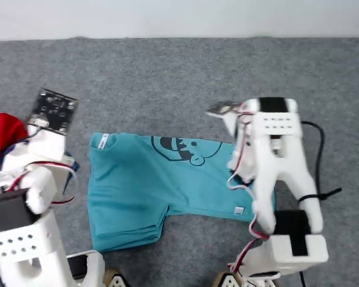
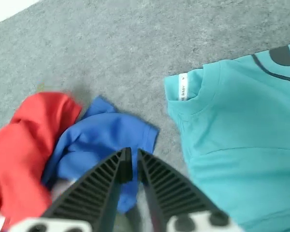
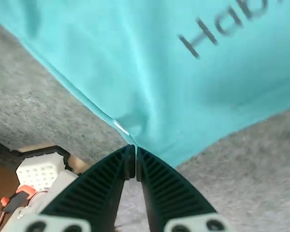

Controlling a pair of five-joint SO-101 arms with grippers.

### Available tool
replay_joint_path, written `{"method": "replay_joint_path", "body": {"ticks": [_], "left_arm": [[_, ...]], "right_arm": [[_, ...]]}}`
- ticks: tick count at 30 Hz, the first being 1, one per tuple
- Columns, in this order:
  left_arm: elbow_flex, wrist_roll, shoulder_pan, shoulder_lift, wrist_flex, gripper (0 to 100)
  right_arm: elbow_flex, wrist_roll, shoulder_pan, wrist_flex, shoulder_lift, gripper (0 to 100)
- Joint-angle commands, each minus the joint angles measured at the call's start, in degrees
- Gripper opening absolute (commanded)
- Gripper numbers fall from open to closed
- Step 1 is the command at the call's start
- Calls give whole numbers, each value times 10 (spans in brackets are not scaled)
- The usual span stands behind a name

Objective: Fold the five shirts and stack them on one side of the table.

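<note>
My right pincer (image 3: 135, 155) is closed with nothing in it, above the hem of the teal shirt (image 3: 179, 82). My left pincer (image 2: 131, 163) is closed with nothing in it. It hangs near the teal shirt's collar, over a blue shirt (image 2: 104, 137). A red shirt (image 2: 29, 133) lies beside the blue one, farther from the teal shirt.

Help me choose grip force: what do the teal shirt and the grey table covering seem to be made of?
The teal shirt looks like soft knit fabric, probably cotton jersey, matte: it creases, lies limp and has stitched hems. The table covering looks like felt or short-pile carpet, matte: its grey surface is fuzzy and speckled.
</note>
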Motion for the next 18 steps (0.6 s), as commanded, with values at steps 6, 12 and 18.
{"method": "replay_joint_path", "body": {"ticks": [6, 12, 18], "left_arm": [[-44, -78, -222, -7, 44, 137], [-43, -105, -310, -7, 44, 137], [-25, -111, -352, -7, 40, 137]], "right_arm": [[-27, -109, -233, 17, -60, 80], [-26, -192, -380, -56, -58, 40], [-18, -244, -479, -203, 21, 9]]}}
